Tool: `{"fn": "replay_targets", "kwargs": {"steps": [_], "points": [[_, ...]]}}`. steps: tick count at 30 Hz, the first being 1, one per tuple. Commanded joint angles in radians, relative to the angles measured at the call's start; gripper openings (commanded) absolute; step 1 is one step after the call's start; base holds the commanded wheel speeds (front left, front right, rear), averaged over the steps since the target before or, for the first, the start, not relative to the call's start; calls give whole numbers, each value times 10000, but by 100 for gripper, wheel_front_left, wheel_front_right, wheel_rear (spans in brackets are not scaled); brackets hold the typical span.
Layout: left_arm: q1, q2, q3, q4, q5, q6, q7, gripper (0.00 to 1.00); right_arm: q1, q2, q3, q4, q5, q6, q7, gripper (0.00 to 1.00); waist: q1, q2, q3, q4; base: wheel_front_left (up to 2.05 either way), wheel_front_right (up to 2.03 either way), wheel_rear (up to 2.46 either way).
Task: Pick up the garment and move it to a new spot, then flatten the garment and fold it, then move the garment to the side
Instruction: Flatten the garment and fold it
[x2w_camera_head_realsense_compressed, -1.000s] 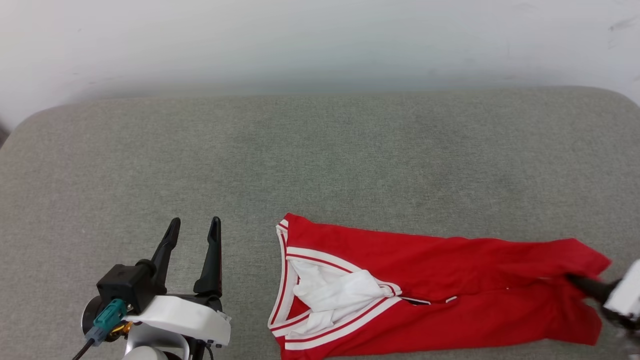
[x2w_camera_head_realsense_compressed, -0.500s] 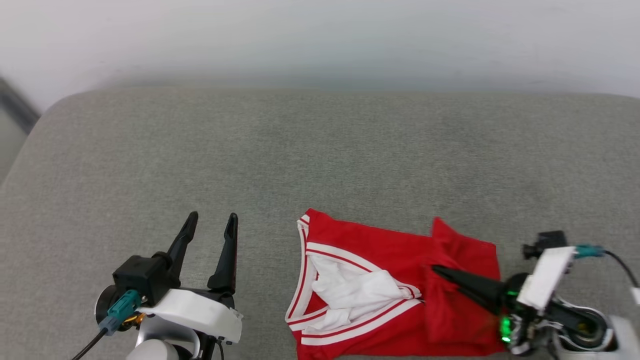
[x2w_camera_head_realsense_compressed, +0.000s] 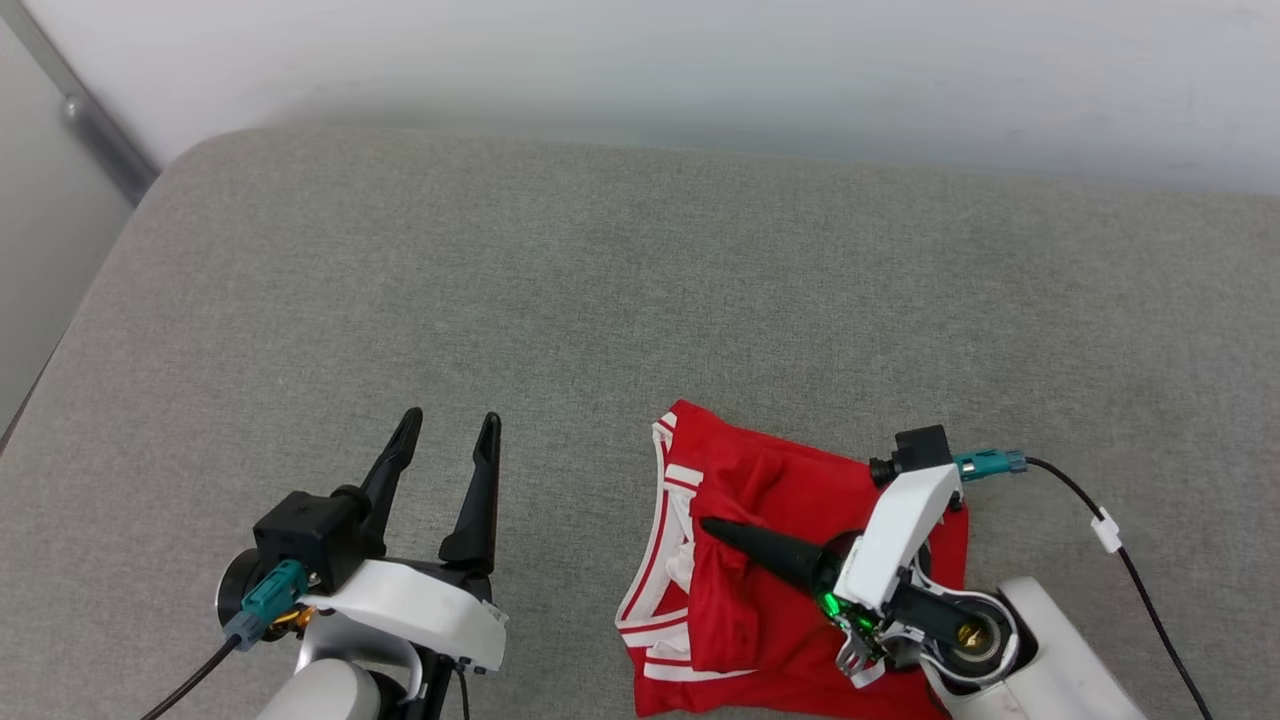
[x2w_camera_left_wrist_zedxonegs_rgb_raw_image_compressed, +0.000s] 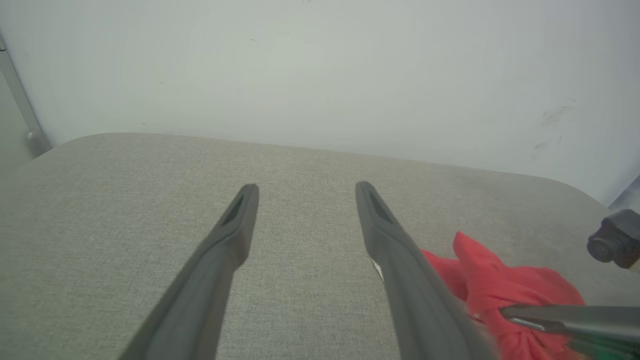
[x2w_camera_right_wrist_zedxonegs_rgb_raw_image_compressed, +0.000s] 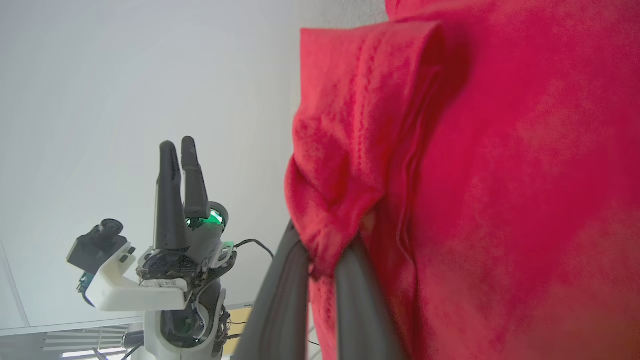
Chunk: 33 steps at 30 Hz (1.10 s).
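Observation:
The garment (x2w_camera_head_realsense_compressed: 770, 480), red with white striped trim along its left edge, lies doubled over on the grey padded surface (x2w_camera_head_realsense_compressed: 600, 280) at the lower right of the head view. My right gripper (x2w_camera_head_realsense_compressed: 708, 526) is shut on a bunched red fold of it, held over the collar end. The right wrist view shows that red cloth (x2w_camera_right_wrist_zedxonegs_rgb_raw_image_compressed: 475, 175) pinched between the right gripper (x2w_camera_right_wrist_zedxonegs_rgb_raw_image_compressed: 322, 250) fingers. My left gripper (x2w_camera_head_realsense_compressed: 450, 418) stands open and empty to the left of the garment, apart from it. In the left wrist view its fingers (x2w_camera_left_wrist_zedxonegs_rgb_raw_image_compressed: 240, 220) are spread, with the garment (x2w_camera_left_wrist_zedxonegs_rgb_raw_image_compressed: 500, 280) at the right.
A white wall (x2w_camera_head_realsense_compressed: 640, 60) runs behind the surface. The surface's rounded left edge (x2w_camera_head_realsense_compressed: 110, 280) drops off beside a grey rail (x2w_camera_head_realsense_compressed: 90, 130). Bare grey padding stretches behind and to the left of the garment.
My right gripper has carried the garment's right end leftward over the rest, doubling it over. The head camera has also turned. The left gripper stays open.

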Motion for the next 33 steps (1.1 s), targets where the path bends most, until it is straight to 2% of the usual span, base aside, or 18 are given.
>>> {"fn": "replay_targets", "kwargs": {"steps": [1,2,3,7,11,15,18,20,23,29,33], "points": [[-107,-40,8,38,32,-42,-53,100,-173,21,210,184,-85,-4,-248,17,-1,0,58,39,0,0,0],[-107,-54,21,59,22,-40,-72,100,-268,13,416,364,-258,-4,-372,47,-1,0,93,44,0,0,0],[-126,-76,37,78,10,-44,-87,100,-347,15,589,529,-395,-4,-506,100,-1,0,118,41,0,0,0],[-135,-123,108,162,-39,-37,-148,100,-759,-43,1235,934,-1177,-4,-946,100,-1,0,136,-20,0,0,0],[-98,-75,191,209,-63,-16,-191,100,-1114,-461,1896,218,-1878,-4,-1252,100,-1,0,97,-146,0,0,0],[63,-26,220,229,-67,60,-197,100,-1297,-1540,2586,-956,-3479,-4,-2373,100,-1,0,-48,-341,0,0,0],[146,-12,253,253,-86,125,-212,100,-1198,-2396,2522,-1368,-5223,-6,-3582,100,-1,0,-194,-528,0,0,0],[228,0,290,260,-83,171,-227,100,-910,-2728,2095,-1421,-6406,-4,-4277,100,-1,0,-285,-669,0,0,0],[345,27,342,303,-107,259,-241,100,-329,-2916,832,-1516,-7973,-4,-5054,100,-1,0,-399,-882,0,0,0],[529,188,591,301,-159,409,-273,100,1309,-2242,-1966,-2638,-10111,-4,-5889,100,-1,0,-533,-1325,0,0,0],[655,339,722,335,-59,542,-289,100,2294,-1600,-3068,-3832,-11079,-4,-6242,100,-1,0,-660,-1529,0,0,0]]}}
